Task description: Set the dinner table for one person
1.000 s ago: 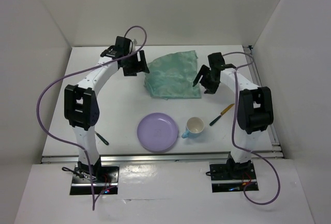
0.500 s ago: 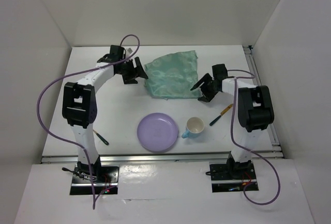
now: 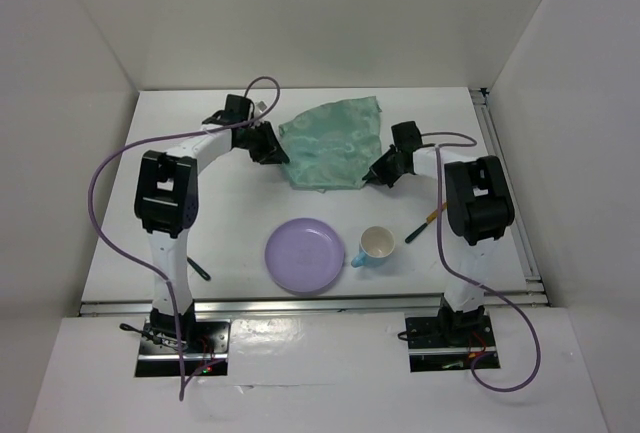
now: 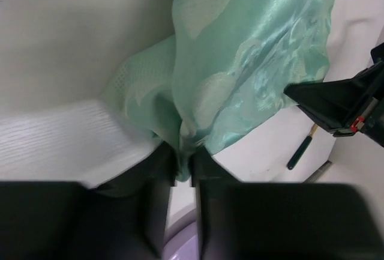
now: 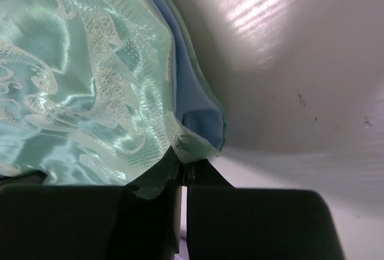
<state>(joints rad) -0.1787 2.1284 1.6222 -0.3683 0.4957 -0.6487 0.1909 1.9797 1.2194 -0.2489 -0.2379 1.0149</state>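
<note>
Down came my left gripper [image 4: 180, 167] and right gripper [image 5: 183, 173], each clenched on a cloth [image 3: 335, 148] edge, ready to spread it.

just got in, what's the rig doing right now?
Both arms are working the teal-green cloth at the far side of the white table. The left hand is pinched on the cloth's left edge, and the right hand on its near right corner. The purple plate, the mug, one utensil by the right arm and a second utensil by the left arm lie untouched nearer the bases.
</note>
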